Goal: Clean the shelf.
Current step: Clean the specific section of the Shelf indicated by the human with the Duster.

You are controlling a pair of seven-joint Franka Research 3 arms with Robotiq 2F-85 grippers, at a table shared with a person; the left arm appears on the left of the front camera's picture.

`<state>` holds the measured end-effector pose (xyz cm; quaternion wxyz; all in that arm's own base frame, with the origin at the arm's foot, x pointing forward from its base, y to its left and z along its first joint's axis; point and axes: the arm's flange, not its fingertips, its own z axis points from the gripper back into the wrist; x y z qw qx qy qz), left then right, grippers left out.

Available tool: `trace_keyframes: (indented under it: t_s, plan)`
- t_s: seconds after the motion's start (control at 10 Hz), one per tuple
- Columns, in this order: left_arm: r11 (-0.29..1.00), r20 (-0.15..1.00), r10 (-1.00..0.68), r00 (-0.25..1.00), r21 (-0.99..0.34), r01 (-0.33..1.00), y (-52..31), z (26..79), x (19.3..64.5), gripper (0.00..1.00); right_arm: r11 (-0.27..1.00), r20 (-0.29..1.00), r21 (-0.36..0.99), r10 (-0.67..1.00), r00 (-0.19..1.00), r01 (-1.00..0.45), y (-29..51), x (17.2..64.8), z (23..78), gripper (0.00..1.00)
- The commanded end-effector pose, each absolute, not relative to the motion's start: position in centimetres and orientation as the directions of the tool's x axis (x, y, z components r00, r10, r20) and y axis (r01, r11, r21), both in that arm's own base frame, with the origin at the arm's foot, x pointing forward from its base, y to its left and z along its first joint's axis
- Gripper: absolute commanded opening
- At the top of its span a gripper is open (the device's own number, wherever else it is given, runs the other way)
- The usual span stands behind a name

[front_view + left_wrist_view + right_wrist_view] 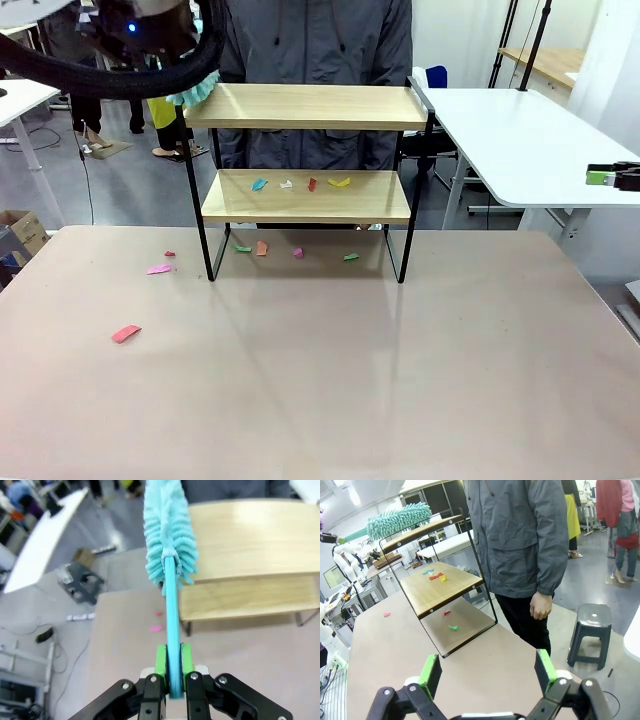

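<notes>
My left gripper [173,661] squeezes the blue duster [169,535] by its stick; the fluffy end seems to touch the shelf [300,106] top. My right gripper [488,672] is spread wide.

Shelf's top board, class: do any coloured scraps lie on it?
No, the top board shows plain wood; the coloured scraps lie on the lower board and the table beneath.

We note the left gripper [173,662] with its green pads closed on the thin blue handle of a teal duster [167,525]. The fluffy head lies at the end of the shelf [250,535] top board; contact cannot be confirmed. Two pink scraps [156,628] lie on the table [250,650] beside the shelf.
</notes>
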<state>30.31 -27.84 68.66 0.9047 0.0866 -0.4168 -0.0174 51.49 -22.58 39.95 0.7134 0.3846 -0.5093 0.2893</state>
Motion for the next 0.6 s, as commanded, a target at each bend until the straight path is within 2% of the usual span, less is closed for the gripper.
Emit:
trace_keyframes:
  t_s: [0.0,0.1,0.2,0.4,0.5]
  plan:
    - [0.994,0.789,-0.060,0.612,-0.012,0.113,-25.3,70.8,28.6,0.14,0.541,0.950,0.249,0.024,0.310,-0.804,-22.4,51.5,40.2,1.00]
    - [0.982,0.781,-0.058,0.621,-0.067,0.175,-23.9,71.2,28.3,0.14,0.541,0.950,0.249,0.024,0.310,-0.804,-22.4,51.5,40.2,1.00]
    - [0.941,0.767,-0.075,0.637,-0.158,0.301,-22.4,71.5,28.0,0.14,0.541,0.950,0.249,0.024,0.310,-0.804,-22.4,51.5,40.2,1.00]
    - [0.848,0.759,-0.158,0.632,-0.224,0.481,-20.0,71.7,27.4,0.14,0.541,0.950,0.249,0.024,0.310,-0.804,-22.4,51.5,40.2,1.00]
    - [0.816,0.751,-0.217,0.624,-0.212,0.538,-18.9,71.5,27.1,0.14,0.541,0.950,0.249,0.024,0.310,-0.804,-22.4,51.5,40.2,1.00]
